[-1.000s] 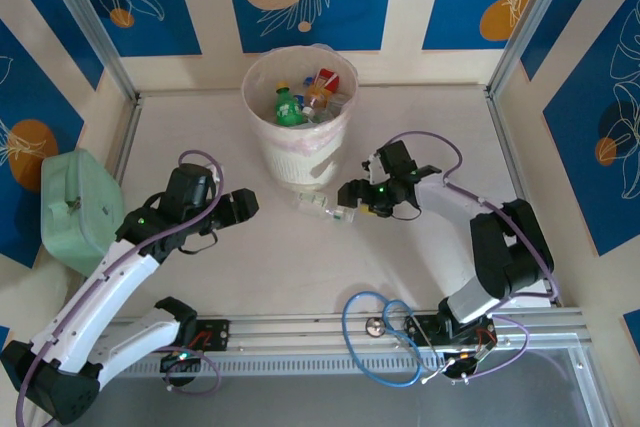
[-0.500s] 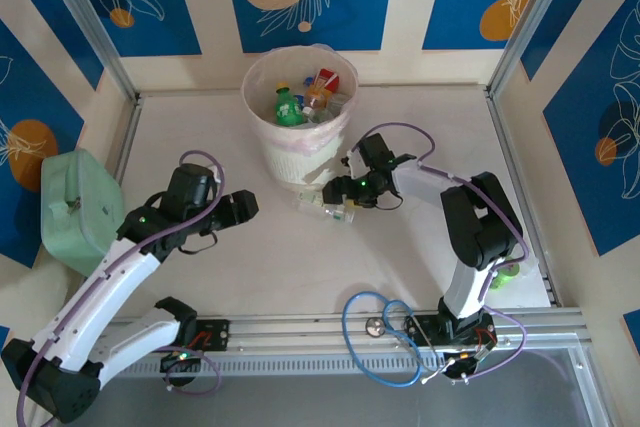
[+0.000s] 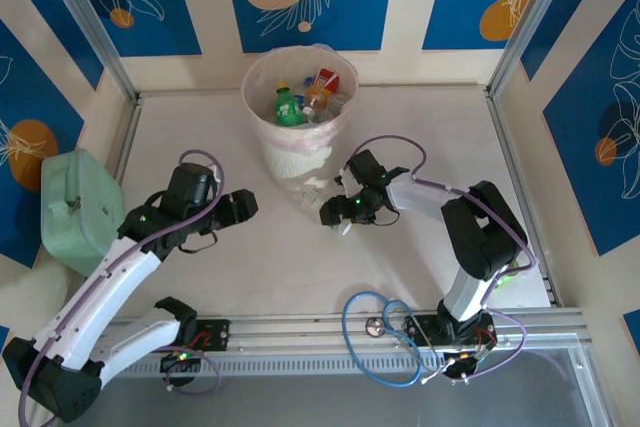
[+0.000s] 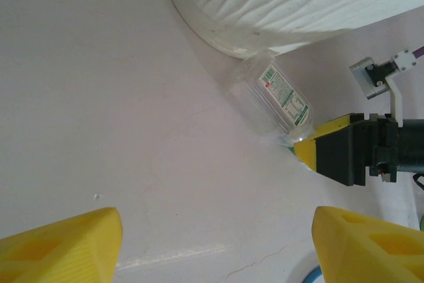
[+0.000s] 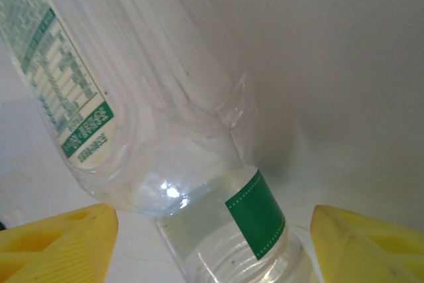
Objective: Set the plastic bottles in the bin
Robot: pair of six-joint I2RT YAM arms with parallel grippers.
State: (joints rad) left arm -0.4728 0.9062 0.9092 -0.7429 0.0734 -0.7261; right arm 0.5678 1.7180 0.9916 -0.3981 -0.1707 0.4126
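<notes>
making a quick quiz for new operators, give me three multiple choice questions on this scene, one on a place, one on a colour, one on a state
1. Where does the clear bottle lie? A) at the foot of the bin B) in the far right corner C) between the arm bases
2. What colour is the case at the left edge? A) red B) black C) mint green
3. How is the left gripper? A) shut on a bottle B) open, empty C) shut on the bin's rim
Answers: 1 A, it lies on its side against the bin's base; 2 C, pale green shell; 3 B, its jaws stand wide apart, nothing between.
</notes>
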